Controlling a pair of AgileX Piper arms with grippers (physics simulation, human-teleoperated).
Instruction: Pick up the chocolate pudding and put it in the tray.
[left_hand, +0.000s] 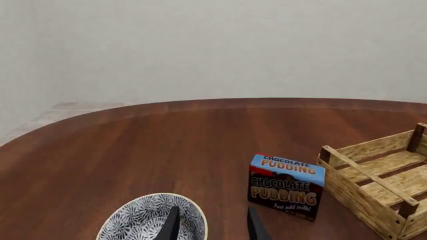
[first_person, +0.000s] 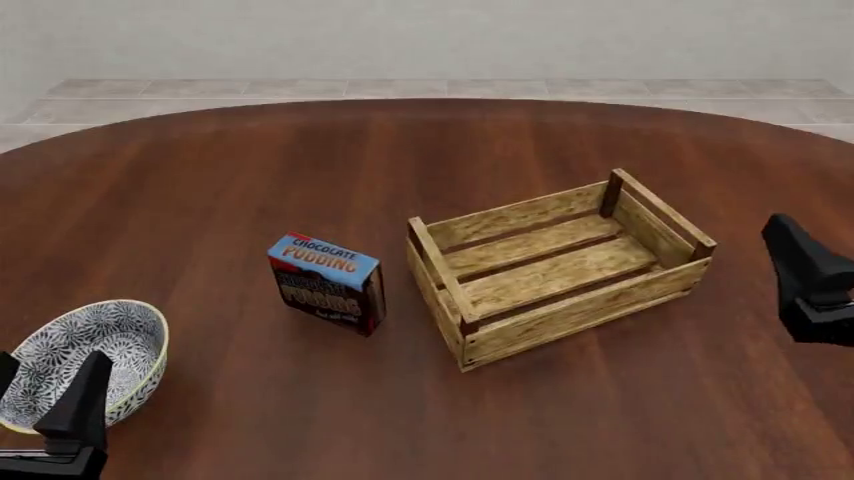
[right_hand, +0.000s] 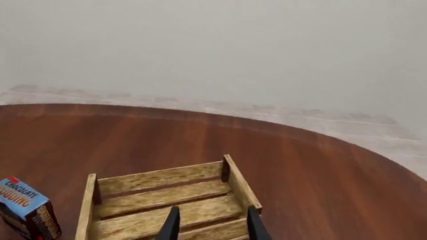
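- The chocolate pudding (first_person: 327, 284) stands upright on the wooden worktop (first_person: 267, 170), just beside the left short end of the tray (first_person: 459, 296) but apart from it; a strip of bare wood shows between them in the front view.
- The carton's blue top panel faces up and its dark front panel faces toward the arms' side, turned slightly toward the left arm.
- It looks like a thin cardboard box: probably light, stiff enough to hold its shape under a modest squeeze, but likely to dent if crushed. The printed faces are smooth, so a firm, flat pinch seems wiser than a fingertip nip.
- The best hold is probably from above, across the narrow depth between front and back panels, low enough below the top edge that the box does not pivot.
- The tray is a light-wood slatted crate with low sides and corner posts, lying at an angle, with nothing in it.
- A patterned bowl (first_person: 83, 360) sits near the left pincer (first_person: 54, 415), well apart from the carton.
- The left pincer, seen in its own wrist view (left_hand: 212, 226), has its fingers spread with nothing between them; it hangs over the bowl's rim, and the carton is ahead of it.
- The right pincer (right_hand: 212, 226) is likewise spread and grips nothing, aimed over the tray's near wall.
- The left arm appears better placed for the pick-up, since the carton is on its side of the tray.
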